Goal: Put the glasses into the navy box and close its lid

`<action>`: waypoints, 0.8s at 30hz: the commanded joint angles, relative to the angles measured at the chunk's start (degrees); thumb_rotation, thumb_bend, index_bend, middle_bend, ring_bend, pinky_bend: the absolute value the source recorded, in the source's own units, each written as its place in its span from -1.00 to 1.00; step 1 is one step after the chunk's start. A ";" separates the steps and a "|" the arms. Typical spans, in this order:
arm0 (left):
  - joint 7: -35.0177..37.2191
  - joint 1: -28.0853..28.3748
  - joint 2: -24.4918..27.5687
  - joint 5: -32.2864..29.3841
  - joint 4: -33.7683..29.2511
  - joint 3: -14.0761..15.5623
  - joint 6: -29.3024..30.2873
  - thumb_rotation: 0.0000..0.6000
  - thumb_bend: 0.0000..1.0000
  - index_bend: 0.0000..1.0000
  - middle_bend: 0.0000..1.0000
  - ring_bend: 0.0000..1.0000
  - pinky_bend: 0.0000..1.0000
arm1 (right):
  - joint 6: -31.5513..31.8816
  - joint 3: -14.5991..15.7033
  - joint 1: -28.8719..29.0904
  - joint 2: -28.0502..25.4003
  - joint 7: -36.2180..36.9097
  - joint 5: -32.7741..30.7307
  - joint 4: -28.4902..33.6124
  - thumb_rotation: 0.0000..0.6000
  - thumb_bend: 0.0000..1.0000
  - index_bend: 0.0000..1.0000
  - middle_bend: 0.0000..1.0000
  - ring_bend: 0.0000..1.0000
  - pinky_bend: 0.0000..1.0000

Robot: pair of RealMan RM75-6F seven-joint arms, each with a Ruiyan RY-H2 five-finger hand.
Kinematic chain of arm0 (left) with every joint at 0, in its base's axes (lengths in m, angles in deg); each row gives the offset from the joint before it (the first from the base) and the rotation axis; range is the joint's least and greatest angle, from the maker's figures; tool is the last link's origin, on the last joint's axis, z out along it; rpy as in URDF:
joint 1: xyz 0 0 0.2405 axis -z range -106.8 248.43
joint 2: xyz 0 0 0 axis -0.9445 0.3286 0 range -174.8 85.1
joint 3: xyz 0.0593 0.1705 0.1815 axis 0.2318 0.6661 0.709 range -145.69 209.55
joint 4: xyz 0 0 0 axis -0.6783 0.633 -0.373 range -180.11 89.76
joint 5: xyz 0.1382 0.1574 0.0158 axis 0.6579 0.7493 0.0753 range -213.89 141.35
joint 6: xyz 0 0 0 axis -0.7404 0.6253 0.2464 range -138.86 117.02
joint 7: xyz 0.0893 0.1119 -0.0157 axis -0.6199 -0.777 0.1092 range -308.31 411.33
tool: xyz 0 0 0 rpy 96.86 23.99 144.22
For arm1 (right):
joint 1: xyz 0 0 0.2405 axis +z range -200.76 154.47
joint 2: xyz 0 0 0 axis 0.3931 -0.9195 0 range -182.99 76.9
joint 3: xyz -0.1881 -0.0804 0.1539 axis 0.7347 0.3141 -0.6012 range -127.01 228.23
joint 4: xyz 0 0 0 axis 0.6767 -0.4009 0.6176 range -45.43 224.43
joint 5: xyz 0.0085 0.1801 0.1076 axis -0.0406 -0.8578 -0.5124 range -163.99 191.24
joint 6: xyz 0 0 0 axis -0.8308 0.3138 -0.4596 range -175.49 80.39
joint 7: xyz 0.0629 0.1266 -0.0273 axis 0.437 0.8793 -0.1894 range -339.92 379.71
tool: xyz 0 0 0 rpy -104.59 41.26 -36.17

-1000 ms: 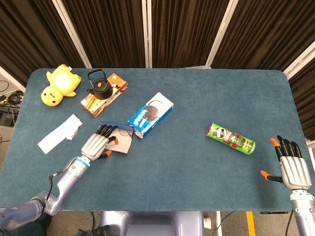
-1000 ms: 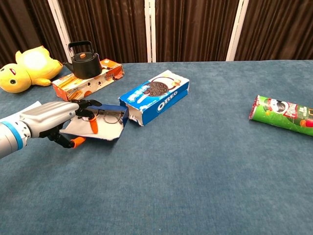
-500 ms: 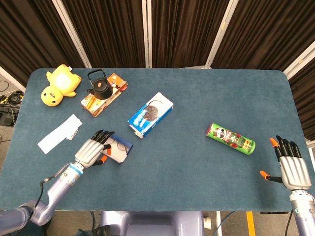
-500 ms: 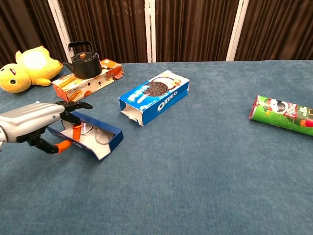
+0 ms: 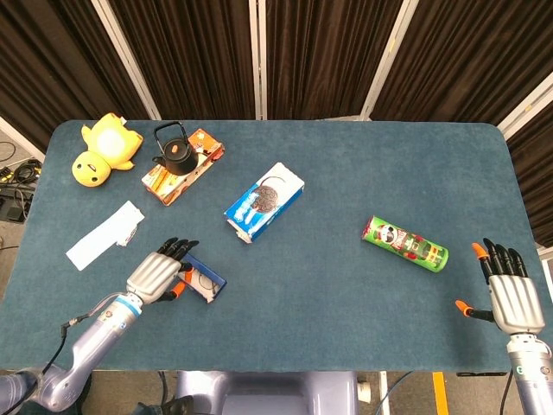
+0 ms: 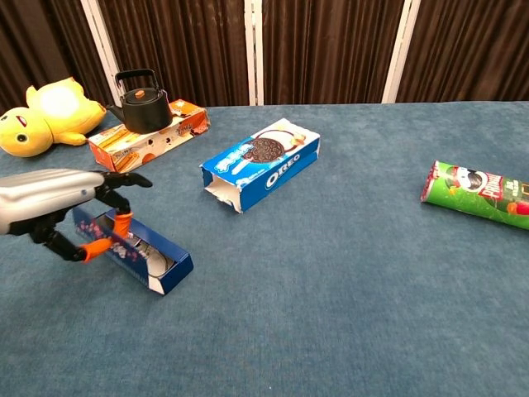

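The left robot hand (image 5: pixel 155 275) is seen at the near left of the blue carpeted surface (image 5: pixel 328 285), with the raised lid of the navy box (image 6: pixel 132 248) held between its orange-tipped thumb and orange-tipped finger. The box lies open on the surface, tilted so that its long axis runs from the hand toward the near middle. Inside it, the glasses (image 6: pixel 149 255) are partly visible, lying on the pale lining; their exact pose cannot be made out. The lid is still attached, raised upright along one side of the box, as the chest view shows.

The right robot hand (image 5: pixel 511 292) is held at the far right edge of the surface, released, with its fingers spread and nothing in it.

Behind the navy box, an Oreo carton (image 6: pixel 262 162) lies on its side with one end open. A black kettle (image 6: pixel 140 102) stands on an orange box (image 6: pixel 149 134) at the back left, and a yellow plush duck (image 6: pixel 43 116) lies beside it. A white paper slip (image 5: pixel 105 233) lies near the left edge. A green Pringles can (image 5: pixel 404 244) lies on its side, well apart to the right.
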 commanded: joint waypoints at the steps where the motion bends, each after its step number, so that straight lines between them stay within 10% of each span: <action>1: -1.22 1.31 -2.17 -2.68 1.95 -1.59 -1.58 1.00 0.04 0.26 -1.00 -1.00 -1.00 | 0.06 -0.05 -0.04 -0.03 0.03 -0.09 0.04 1.00 -1.00 -1.00 -1.00 -1.00 -1.00; 12: -0.37 3.22 -4.85 -5.37 5.56 -3.25 -3.79 1.00 -0.03 0.21 -1.00 -1.00 -1.00 | -0.08 -0.14 -0.12 -0.11 0.26 -0.48 -0.16 1.00 -1.00 -1.00 -1.00 -1.00 -1.00; 19: 2.34 2.90 -5.81 -4.03 7.26 -3.65 -2.26 1.00 -0.56 -0.93 -1.00 -1.00 -1.00 | -0.08 -0.10 -0.09 -0.07 0.17 -0.39 -0.13 1.00 -1.00 -1.00 -1.00 -1.00 -1.00; 24: 7.04 2.27 -5.20 -0.55 7.39 -4.56 1.02 1.00 -0.69 -1.00 -1.00 -1.00 -1.00 | -0.07 -0.13 -0.12 -0.11 0.20 -0.46 -0.11 1.00 -1.00 -1.00 -1.00 -1.00 -1.00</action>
